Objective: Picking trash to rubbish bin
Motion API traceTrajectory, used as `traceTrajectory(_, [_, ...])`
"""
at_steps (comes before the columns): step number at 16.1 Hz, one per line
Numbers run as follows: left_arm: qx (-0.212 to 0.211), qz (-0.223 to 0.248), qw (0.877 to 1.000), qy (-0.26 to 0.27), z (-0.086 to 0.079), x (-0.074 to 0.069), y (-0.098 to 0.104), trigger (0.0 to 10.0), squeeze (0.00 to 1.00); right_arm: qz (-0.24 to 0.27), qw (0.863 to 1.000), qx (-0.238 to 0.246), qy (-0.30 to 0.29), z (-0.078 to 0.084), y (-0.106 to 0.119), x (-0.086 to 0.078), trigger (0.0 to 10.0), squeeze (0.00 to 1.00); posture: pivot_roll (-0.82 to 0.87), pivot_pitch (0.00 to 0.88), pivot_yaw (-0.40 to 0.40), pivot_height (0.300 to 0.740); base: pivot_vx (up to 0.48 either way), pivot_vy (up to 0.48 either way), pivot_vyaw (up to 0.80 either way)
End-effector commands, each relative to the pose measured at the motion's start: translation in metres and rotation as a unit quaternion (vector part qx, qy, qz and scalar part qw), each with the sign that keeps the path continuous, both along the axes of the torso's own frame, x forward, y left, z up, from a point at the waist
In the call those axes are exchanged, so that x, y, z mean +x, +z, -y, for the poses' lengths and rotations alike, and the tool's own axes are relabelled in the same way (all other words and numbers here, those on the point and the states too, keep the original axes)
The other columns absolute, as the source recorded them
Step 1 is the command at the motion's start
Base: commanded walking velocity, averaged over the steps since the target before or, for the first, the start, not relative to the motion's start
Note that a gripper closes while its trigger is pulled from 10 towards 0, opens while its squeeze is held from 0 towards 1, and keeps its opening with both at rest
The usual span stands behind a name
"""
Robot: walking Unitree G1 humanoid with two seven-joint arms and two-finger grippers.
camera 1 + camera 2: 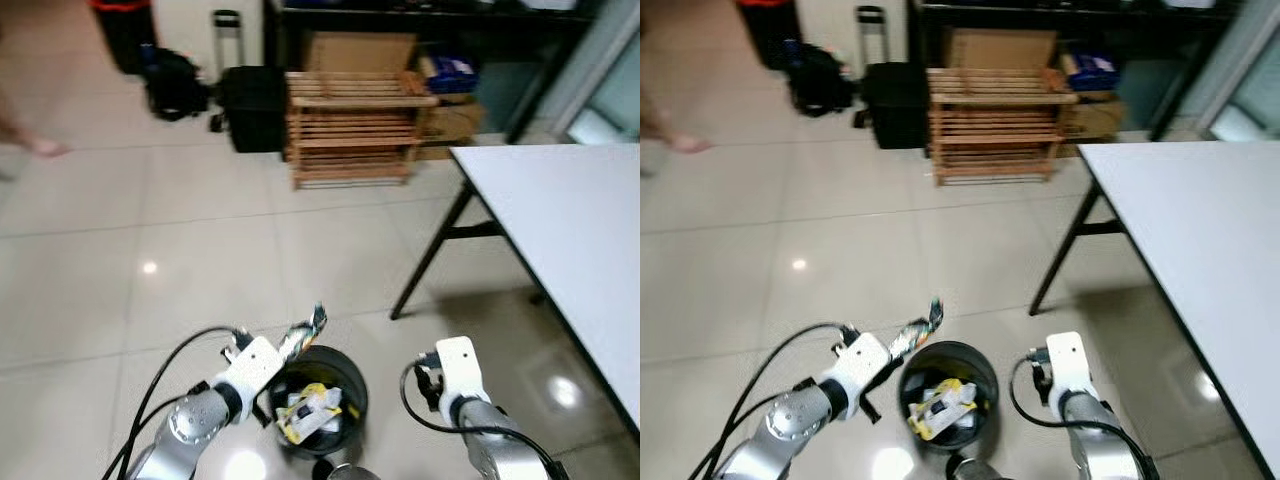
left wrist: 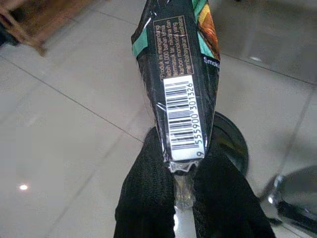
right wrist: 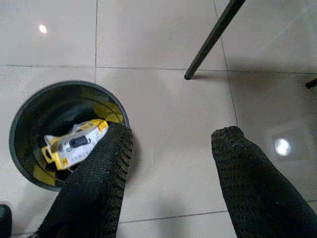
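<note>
Left pincer [image 2: 183,173] is clenched on a dark tobacco wrapper [image 2: 181,84], poised at the rim of the black rubbish bin [image 1: 352,377], which already holds yellow trash [image 1: 310,410]. Right pincer [image 3: 171,183] hangs released beside it. Next: shift over the bin mouth, let go.

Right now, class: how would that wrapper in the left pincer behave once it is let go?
The wrapper looks thin and crinkly, so probably light and floppy. Its glossy film may be slippery. Released near the bin, it might flutter off course.
</note>
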State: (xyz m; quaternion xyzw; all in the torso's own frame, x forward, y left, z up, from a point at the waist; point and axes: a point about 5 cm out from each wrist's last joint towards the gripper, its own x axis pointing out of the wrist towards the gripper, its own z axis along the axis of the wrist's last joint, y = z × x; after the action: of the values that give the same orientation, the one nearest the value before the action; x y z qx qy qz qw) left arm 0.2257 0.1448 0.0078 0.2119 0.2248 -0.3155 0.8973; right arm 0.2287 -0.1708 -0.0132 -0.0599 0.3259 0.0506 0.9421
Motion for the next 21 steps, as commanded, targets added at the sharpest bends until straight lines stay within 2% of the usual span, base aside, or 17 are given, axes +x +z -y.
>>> traceTrajectory(1, [0.003, -0.009, 1.0, -0.009, 0.001, 0.0, -0.004, 10.0, 0.0, -0.005, 1.0, 0.003, 0.003, -0.001, 0.001, 0.0, 10.0, 0.0, -0.01, 0.05, -0.086, 0.74, 0.0, 0.0, -0.8])
traceTrajectory(4, [0.031, -0.011, 0.998, -0.044, -0.003, 0.003, -0.009, 10.0, 0.0, -0.009, 1.0, 0.004, 0.016, -0.004, 0.002, 0.001, 10.0, 0.0, -0.01, 0.053, -0.095, 0.74, 0.0, 0.0, -0.8])
traceTrajectory(5, [0.057, -0.01, 0.995, -0.079, -0.005, 0.007, -0.013, 10.0, 0.0, -0.015, 1.0, 0.006, 0.026, -0.006, 0.003, 0.0, 10.0, 0.0, -0.01, 0.054, -0.091, 0.74, 0.0, 0.0, -0.8])
traceTrajectory(9, [0.078, -0.008, 0.99, -0.117, -0.004, 0.014, -0.013, 10.0, 0.0, -0.025, 0.999, 0.007, 0.027, -0.005, 0.001, -0.004, 10.0, 0.0, -0.02, 0.051, -0.086, 0.74, 0.0, 0.0, -0.8])
traceTrajectory(13, [0.073, -0.009, 0.988, -0.137, -0.001, 0.013, -0.018, 10.0, 0.0, -0.038, 0.999, 0.011, 0.029, -0.005, -0.002, -0.011, 10.0, 0.0, -0.02, 0.053, -0.081, 0.74, 0.0, 0.0, -0.8])
traceTrajectory(21, [0.074, -0.005, 0.986, -0.147, -0.001, 0.016, -0.019, 10.0, 0.0, -0.045, 0.998, 0.012, 0.029, -0.002, -0.002, -0.013, 10.0, 0.0, -0.02, 0.065, -0.086, 0.74, 0.0, 0.0, -0.8])
